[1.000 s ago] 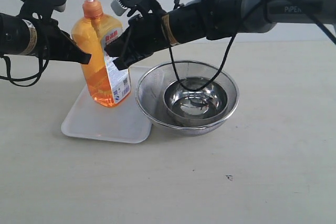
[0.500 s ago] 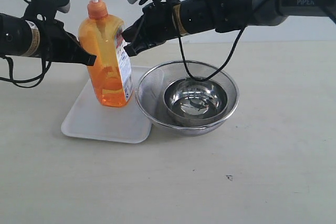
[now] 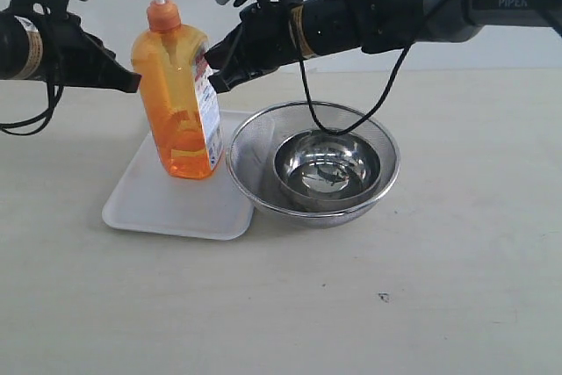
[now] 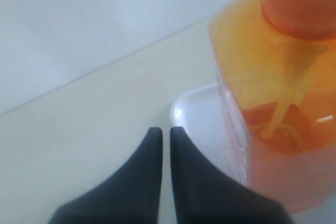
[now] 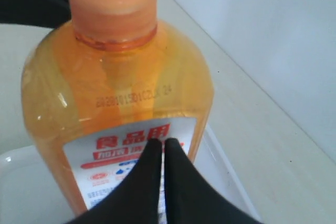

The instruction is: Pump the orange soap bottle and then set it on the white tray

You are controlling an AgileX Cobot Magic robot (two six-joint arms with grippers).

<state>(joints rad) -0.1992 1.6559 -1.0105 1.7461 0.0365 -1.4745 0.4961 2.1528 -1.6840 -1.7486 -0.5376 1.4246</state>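
The orange soap bottle (image 3: pixel 180 98) stands upright on the white tray (image 3: pixel 167 204), its pump head pointing left. My left gripper (image 3: pixel 134 83) is shut and empty, just off the bottle's left side; in the left wrist view its tips (image 4: pixel 165 132) sit beside the bottle (image 4: pixel 273 87) and over the tray's corner (image 4: pixel 191 116). My right gripper (image 3: pixel 213 82) is shut and empty too, its tips close by the bottle's right side. The right wrist view shows the gripper (image 5: pixel 161 144) in front of the label on the bottle (image 5: pixel 118 93).
A round steel mesh strainer (image 3: pixel 250 160) with a small shiny steel bowl (image 3: pixel 327 164) inside stands right beside the tray. A black cable (image 3: pixel 303 111) hangs from the right arm over the strainer. A pale wall runs behind the table.
The bottle still stands upright on the tray. The left arm has drawn back to the left and up, away from the bottle; the right gripper rose and holds near the label.
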